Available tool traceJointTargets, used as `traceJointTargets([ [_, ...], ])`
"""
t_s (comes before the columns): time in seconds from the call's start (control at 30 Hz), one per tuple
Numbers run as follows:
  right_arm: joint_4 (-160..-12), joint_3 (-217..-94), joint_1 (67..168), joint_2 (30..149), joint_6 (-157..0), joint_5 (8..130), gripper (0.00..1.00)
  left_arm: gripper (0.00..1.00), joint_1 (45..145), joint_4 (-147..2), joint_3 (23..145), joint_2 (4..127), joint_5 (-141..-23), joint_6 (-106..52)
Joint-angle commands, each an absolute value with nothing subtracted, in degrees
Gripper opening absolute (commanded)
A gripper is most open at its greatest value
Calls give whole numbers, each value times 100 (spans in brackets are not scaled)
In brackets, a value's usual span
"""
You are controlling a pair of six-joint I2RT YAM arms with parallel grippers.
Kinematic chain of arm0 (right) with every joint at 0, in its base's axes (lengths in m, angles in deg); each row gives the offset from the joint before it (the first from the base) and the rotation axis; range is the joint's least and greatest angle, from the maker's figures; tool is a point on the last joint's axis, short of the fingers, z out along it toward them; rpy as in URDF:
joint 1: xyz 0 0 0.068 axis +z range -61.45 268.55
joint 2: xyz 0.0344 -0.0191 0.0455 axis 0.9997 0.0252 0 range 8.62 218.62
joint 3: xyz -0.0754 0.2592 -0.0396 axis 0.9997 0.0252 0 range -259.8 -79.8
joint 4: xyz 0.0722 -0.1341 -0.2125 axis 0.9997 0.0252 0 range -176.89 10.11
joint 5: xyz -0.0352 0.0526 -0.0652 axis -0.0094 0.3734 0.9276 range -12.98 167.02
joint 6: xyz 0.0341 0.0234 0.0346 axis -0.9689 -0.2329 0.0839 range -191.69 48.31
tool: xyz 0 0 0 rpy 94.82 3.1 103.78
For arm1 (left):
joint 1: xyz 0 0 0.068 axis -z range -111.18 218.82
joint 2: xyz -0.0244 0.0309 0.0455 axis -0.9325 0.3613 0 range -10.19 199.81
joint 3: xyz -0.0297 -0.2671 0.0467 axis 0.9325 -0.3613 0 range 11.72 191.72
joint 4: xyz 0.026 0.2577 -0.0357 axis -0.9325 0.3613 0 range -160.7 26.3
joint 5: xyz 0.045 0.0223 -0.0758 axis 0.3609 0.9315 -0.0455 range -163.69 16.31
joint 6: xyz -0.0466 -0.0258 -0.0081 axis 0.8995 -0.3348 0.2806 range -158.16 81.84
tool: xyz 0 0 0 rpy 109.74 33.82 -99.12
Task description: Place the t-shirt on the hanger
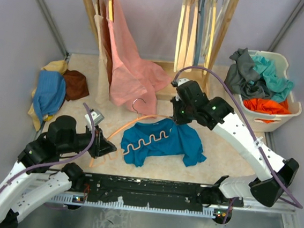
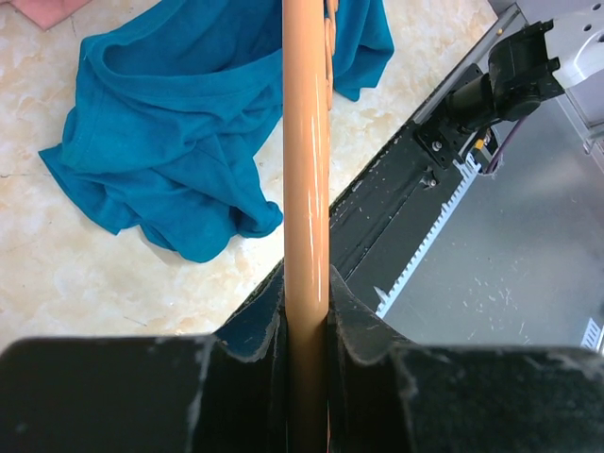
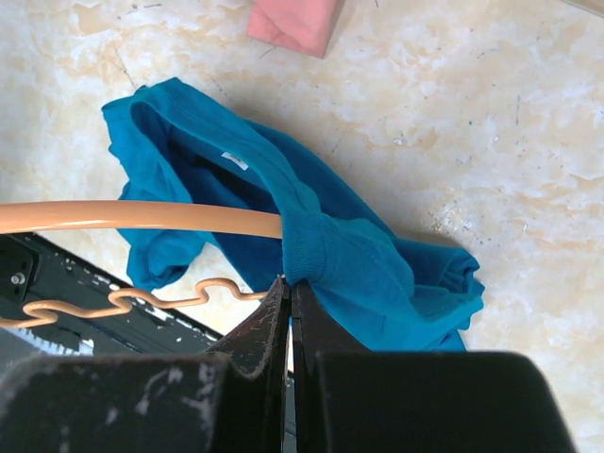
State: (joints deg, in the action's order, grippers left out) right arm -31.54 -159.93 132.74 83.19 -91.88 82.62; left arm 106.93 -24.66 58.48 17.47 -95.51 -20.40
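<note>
The teal t-shirt (image 1: 165, 139) lies crumpled on the table, with its small white label (image 3: 236, 160) showing. The orange-tan hanger (image 1: 138, 144) lies over it, its wavy bar across the cloth and its metal hook (image 1: 138, 104) pointing towards the rack. My left gripper (image 1: 104, 146) is shut on the hanger's left arm (image 2: 307, 170), which runs straight out from the jaws. My right gripper (image 3: 290, 288) is shut, with the t-shirt's ribbed collar (image 3: 316, 250) at its tips. The collar is pulled over the end of the hanger's other arm (image 3: 142, 217).
A wooden rack (image 1: 225, 24) at the back holds a pink garment (image 1: 129, 69) and pale cream hangers (image 1: 188, 26). At the right stands a white basket (image 1: 289, 114) full of clothes. A pile of blue, brown and yellow cloth (image 1: 54, 91) lies at the left. A black rail (image 1: 150, 192) runs along the near edge.
</note>
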Motion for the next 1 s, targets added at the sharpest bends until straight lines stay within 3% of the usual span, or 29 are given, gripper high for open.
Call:
traceJointTargets([
  [0.0, -3234, -16458, 13236, 8387, -8997, 7917, 0, 1, 10688, -2860, 5899, 1682, -9674, -2152],
  [0.6, -2159, -17239, 13285, 8262, -8525, 7765, 0, 2, 10688, -2783, 6612, 2237, -9669, -3054],
  [0.97, -2503, -17895, 13402, 8436, -8675, 7637, 0, 2, 10690, -3150, 6563, 2302, -9956, -3181],
])
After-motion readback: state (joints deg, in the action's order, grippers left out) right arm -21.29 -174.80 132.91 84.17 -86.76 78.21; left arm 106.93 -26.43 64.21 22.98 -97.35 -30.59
